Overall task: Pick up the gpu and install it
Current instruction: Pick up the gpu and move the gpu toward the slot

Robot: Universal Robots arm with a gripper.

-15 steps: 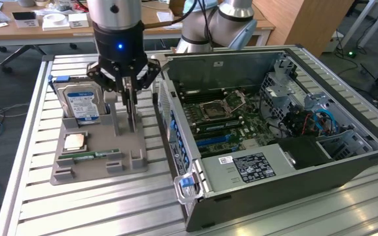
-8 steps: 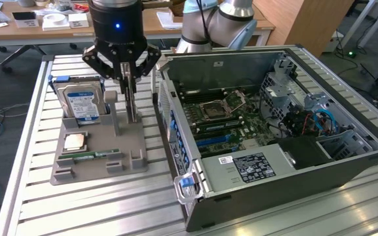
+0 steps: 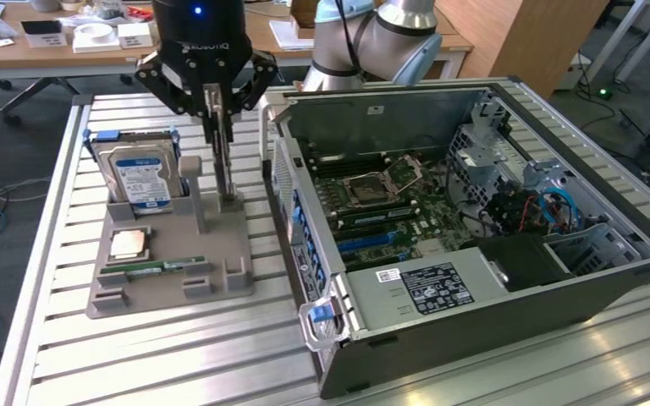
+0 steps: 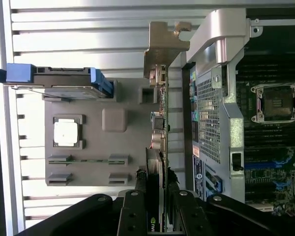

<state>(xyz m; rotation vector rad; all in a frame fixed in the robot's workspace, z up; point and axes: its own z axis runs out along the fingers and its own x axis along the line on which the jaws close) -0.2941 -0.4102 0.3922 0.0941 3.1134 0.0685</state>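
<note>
Your gpu (image 3: 226, 169) (image 4: 161, 132) stands upright on its edge along the side of the grey holder (image 3: 230, 283) (image 4: 91, 169) nearest the open computer case (image 3: 494, 321) (image 4: 211, 118). Your gripper (image 3: 217, 123) (image 4: 156, 174) is clamped on its top edge. The hard drive (image 3: 139, 178) (image 4: 59, 81) stands at the holder's opposite side.

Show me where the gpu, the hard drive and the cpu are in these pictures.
gpu (image 3: 226, 165), exterior view, on its thin upright edge.
hard drive (image 3: 142, 178), exterior view, on its blue label.
cpu (image 4: 66, 133), wrist view, on the middle of its silver top.
</note>
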